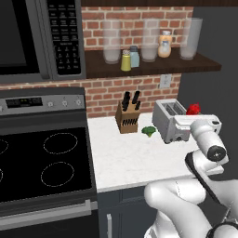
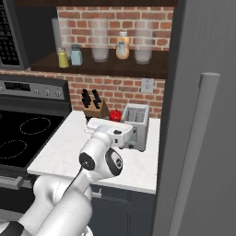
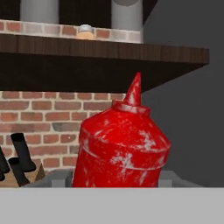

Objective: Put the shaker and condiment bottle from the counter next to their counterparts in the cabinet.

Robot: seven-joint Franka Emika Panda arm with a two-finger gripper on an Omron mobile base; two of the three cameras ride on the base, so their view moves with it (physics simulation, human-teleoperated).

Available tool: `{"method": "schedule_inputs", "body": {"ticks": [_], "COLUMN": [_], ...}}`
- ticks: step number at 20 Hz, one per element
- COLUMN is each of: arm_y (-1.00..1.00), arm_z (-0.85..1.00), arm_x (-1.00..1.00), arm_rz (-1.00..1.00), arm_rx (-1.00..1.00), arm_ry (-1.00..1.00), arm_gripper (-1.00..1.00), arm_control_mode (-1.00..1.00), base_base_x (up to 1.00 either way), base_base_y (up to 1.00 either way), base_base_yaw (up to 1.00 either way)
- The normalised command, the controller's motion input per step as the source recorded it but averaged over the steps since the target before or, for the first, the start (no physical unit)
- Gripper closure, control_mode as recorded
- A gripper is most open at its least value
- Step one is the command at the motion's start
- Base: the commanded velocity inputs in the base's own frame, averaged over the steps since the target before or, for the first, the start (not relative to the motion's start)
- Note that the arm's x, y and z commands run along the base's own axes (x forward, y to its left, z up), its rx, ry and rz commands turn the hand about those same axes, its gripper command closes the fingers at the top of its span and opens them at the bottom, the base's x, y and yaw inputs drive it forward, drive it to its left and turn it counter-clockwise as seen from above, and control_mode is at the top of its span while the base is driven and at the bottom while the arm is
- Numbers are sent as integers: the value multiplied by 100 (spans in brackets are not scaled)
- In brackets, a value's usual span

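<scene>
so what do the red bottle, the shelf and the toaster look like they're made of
Red condiment bottle: likely glossy plastic, with pale scuffs or glints on its shoulder. Shelf: dark brown wood, matte, with faint grain. Toaster: seemingly brushed metal, silver-grey with a soft sheen.

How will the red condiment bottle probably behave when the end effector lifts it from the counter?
The red condiment bottle looks wide in the body with a narrow pointed tip, so it will probably stay upright and not tip easily. Its round glossy wall may slip or turn in a loose grip. It is held in the gripper in front of the toaster, so a straight upward lift seems safest.
</scene>
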Motion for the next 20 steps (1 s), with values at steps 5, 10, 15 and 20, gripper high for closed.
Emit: {"method": "schedule_inputs", "body": {"ticks": [5, 10, 15, 20], "arm_y": [16, 13, 20, 15], "arm_z": [11, 9, 22, 39], "arm_x": [0, 0, 0, 0], "arm_rz": [22, 5, 0, 0], "arm_rx": [-6, -5, -5, -4], "arm_ry": [-1, -1, 0, 0], "arm_gripper": [100, 100, 100, 100], "arm_control_mode": [-100, -100, -100, -100], "base_base_x": [0, 0, 0, 0], "base_base_y": [0, 0, 0, 0], "base_base_yaw": [0, 0, 0, 0]}}
